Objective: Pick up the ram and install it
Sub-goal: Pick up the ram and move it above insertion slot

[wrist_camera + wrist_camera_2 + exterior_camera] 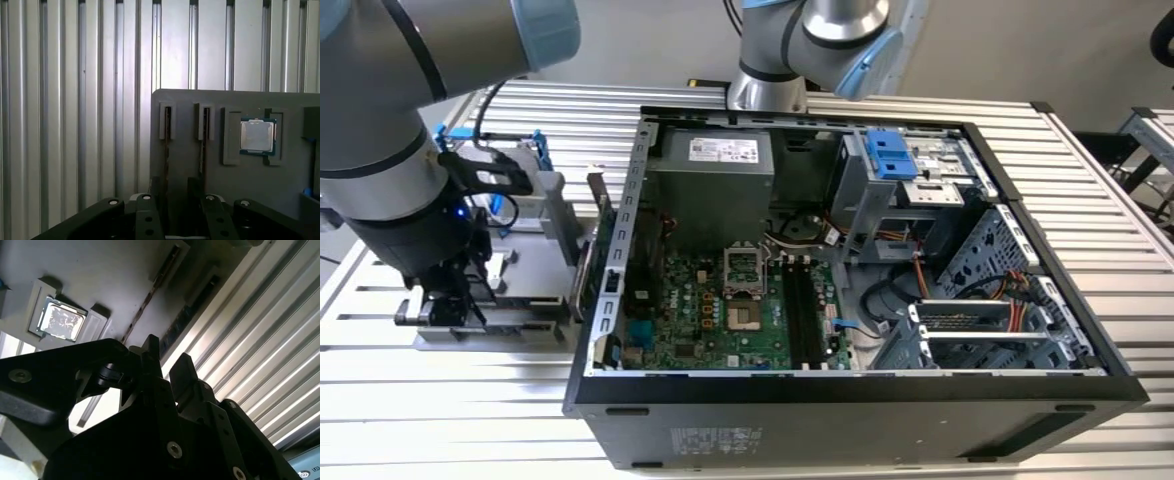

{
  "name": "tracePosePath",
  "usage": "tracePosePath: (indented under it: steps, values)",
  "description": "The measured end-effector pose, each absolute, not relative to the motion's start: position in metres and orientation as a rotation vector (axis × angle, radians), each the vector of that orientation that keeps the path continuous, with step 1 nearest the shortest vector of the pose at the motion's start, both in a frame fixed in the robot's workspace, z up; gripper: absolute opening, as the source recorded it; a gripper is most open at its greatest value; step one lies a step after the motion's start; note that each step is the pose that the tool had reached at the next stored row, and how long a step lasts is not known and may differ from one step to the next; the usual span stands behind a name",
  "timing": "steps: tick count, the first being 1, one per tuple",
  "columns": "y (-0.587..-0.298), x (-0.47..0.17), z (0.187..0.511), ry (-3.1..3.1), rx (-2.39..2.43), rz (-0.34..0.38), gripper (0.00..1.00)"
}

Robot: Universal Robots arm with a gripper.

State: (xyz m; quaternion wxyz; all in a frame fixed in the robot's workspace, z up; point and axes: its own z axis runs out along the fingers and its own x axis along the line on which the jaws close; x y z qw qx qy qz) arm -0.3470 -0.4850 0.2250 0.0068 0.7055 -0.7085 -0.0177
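Hovering: hand (176, 187) above ram (167, 145) | exterior view adds computer case (854, 420)

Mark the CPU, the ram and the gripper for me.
CPU (257, 136), first wrist view: centre of its metal lid.
ram (167, 125), first wrist view: thin edge of the stick farther from the CPU.
gripper (176, 184), first wrist view: midway between its fingertips.

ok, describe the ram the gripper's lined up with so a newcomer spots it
At the exterior view's left of the open PC case sits a grey parts holder. In the first wrist view, two thin boards stand on edge in its slots beside a silver processor chip. The ram is the board farther from the chip, in line with the gripper.
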Motion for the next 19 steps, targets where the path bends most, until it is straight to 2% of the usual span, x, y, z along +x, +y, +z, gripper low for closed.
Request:
tracePosePath:
  steps: [19]
  values:
    - [-0.485, -0.347, 0.198, -2.246, 2.158, -0.035, 1.0]
